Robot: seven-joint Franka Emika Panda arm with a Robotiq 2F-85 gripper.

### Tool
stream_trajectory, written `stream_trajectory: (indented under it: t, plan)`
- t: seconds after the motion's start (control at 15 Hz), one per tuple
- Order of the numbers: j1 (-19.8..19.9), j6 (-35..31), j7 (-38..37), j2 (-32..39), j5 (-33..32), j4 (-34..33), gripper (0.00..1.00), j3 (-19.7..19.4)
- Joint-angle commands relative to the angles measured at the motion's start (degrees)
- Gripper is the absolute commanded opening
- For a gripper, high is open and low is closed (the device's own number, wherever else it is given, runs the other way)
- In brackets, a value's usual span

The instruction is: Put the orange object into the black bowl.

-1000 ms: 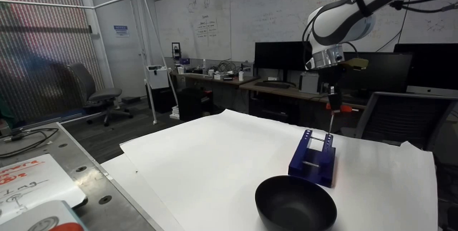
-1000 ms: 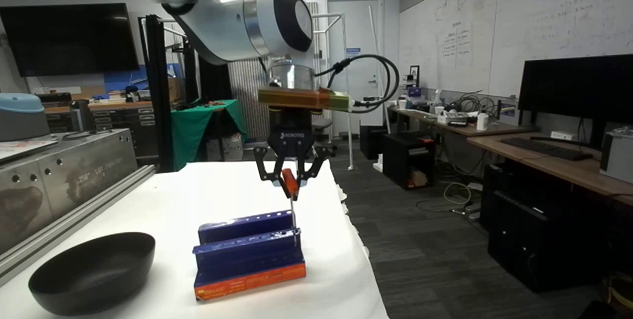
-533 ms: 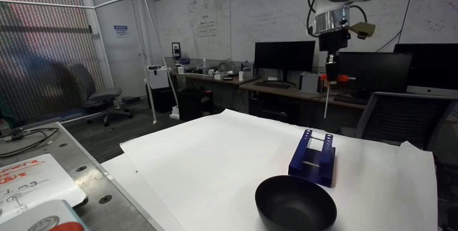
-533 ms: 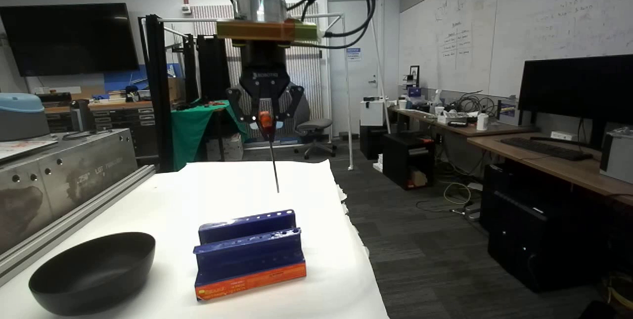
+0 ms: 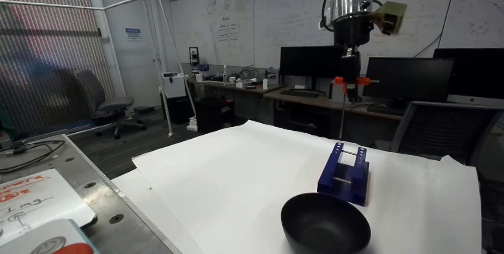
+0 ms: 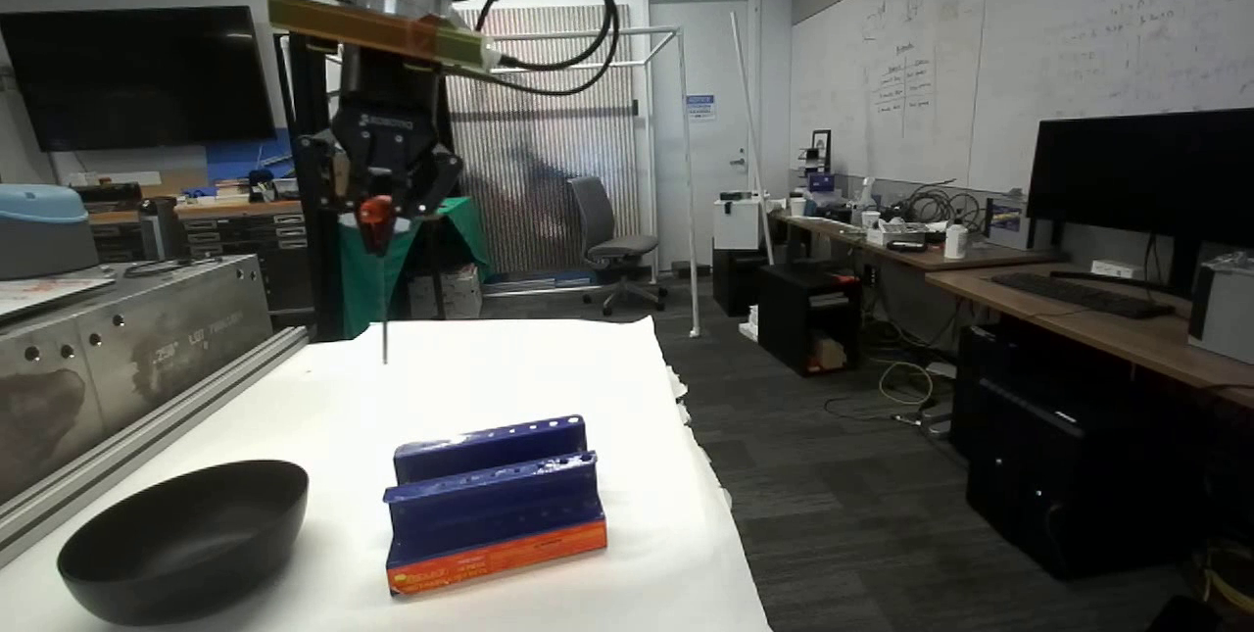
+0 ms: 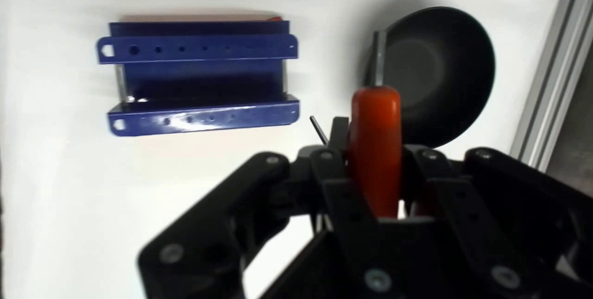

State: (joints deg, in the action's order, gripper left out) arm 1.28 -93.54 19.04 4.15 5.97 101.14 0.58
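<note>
The orange object (image 7: pixel 376 143) has an orange-red handle with a slim metal rod at one end and a longer rod pointing down. It also shows in both exterior views (image 5: pixel 341 84) (image 6: pixel 375 213). My gripper (image 6: pixel 378 225) is shut on the handle and holds it in the air, the long rod hanging nearly upright. The fingers hide the middle of the handle. The black bowl (image 5: pixel 325 228) stands on the white-covered table, below and apart from the gripper; it also shows in an exterior view (image 6: pixel 186 544) and at the right of the wrist view (image 7: pixel 444 62).
A dark blue box (image 6: pixel 495 514) with two raised, holed rails stands beside the bowl; it also shows in the wrist view (image 7: pixel 199 74). A metal beam (image 6: pixel 147 446) runs along a table side. Desks with monitors (image 5: pixel 409 80) stand behind.
My gripper has lifted the orange object up from the blue box's rail, then moved left in both exterior views, tilting slightly. The bowl and box have not moved.
</note>
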Motion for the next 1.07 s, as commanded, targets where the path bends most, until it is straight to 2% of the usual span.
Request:
stream_trajectory:
  t: [0.0, 0.73, 1.0]
  plan:
    - [-1.28, 2.80, -1.60, 3.26, 5.41, -1.48, 0.11, 1.25]
    - [-2.12, 1.80, -4.94, 15.30, 17.20, 1.80, 0.11, 4.41]
    - [-3.51, -2.77, -8.22, 18.17, 16.41, 3.71, 0.11, 4.83]
